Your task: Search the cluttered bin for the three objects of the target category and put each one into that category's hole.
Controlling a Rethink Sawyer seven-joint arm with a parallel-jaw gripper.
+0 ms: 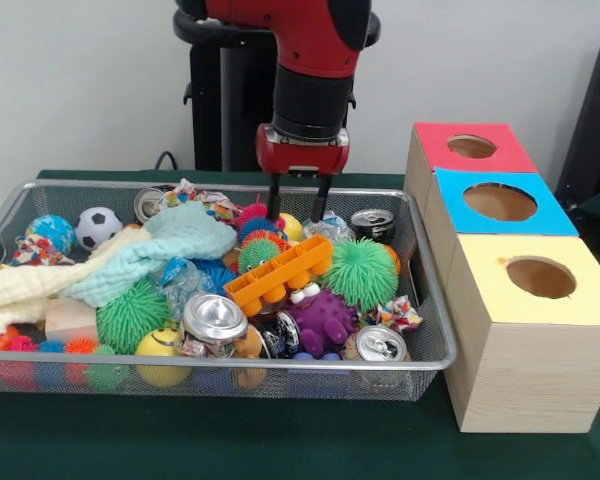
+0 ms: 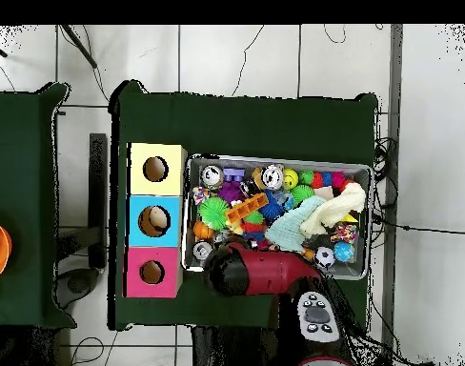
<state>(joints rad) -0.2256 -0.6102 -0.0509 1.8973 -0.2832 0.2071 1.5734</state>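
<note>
gripper (image 1: 299,212) hanging open over back of wire-mesh bin (image 1: 432,345), holding nothing. search step underway. crinkly plastic wad (image 1: 330,228) lying just beside fingertips, toward table's robot-side edge; another (image 1: 183,282) mid-bin. next: sliding over wad, descending, closing. boxes' holes (image 1: 499,201) waiting beside bin.

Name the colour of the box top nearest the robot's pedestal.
Red box top, clearest in the front view.
</note>
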